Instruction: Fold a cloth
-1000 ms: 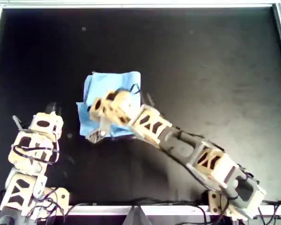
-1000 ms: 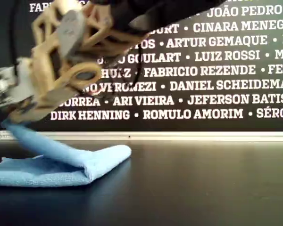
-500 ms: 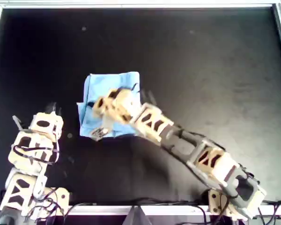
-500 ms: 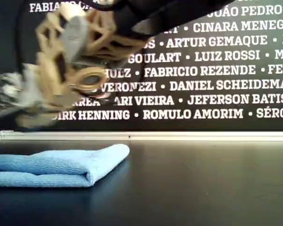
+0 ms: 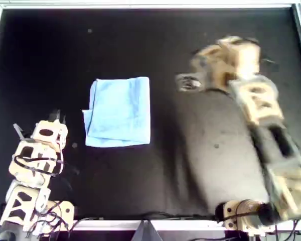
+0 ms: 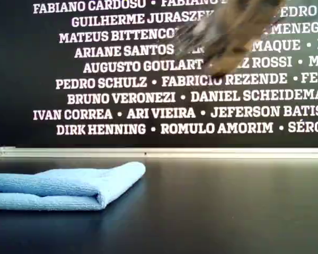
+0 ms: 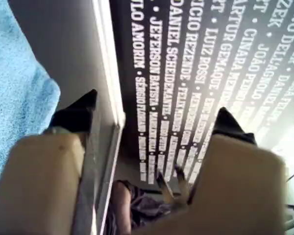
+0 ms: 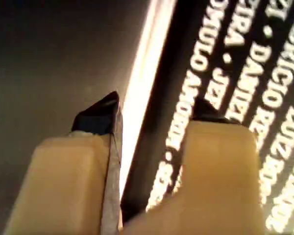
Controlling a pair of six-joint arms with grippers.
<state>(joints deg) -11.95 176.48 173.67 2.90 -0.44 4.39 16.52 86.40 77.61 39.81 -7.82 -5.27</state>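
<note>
both claws (image 7: 152,117) (image 8: 152,110) gape empty; your folded cloth (image 5: 119,111) lies nearer the left one, overhead view's left.

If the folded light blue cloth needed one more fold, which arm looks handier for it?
Probably the left. The left gripper sits open beside the folded light blue ribbed cloth, which shows in its wrist view, while the right gripper is open, raised and farther off.

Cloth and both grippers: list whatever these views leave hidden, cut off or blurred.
- The cloth: the exterior view's left edge cuts it off; its underside and inner layers are hidden by its own fold.
- Right gripper: motion blur smears it in the overhead and exterior views.
- Left gripper: out of sight in the exterior view.
</note>
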